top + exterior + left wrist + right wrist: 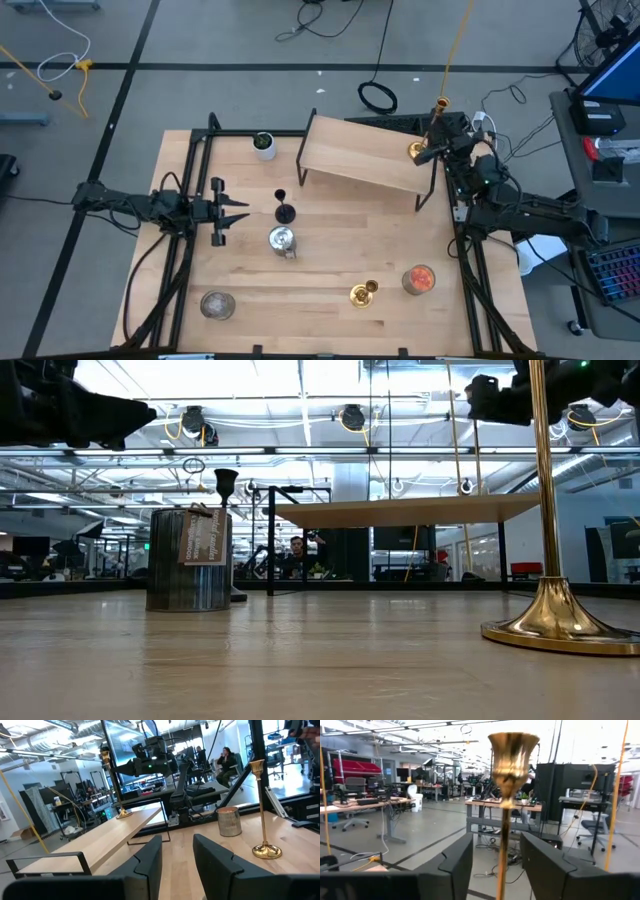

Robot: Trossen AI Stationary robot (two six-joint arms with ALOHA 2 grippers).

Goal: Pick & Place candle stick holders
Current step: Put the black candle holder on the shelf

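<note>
A brass holder (420, 150) stands on its round base at the right end of the wooden shelf (360, 155). My right gripper (438, 148) is open, with one finger on each side of the holder's stem (504, 850), apart from it. My left gripper (240, 210) is open and empty at the table's left. Standing on the table are the black stemmed holder (284, 210), a silvery glass cup (282, 240), a second silvery cup (217, 304), a second brass holder (363, 293) and the orange-red cup (419, 279).
A small white pot with a green plant (264, 144) stands at the far edge, left of the shelf. The shelf rests on black wire legs (303, 165). Black frame rails (185, 250) run along the table's left and right sides. Bare wood lies in the middle of the table.
</note>
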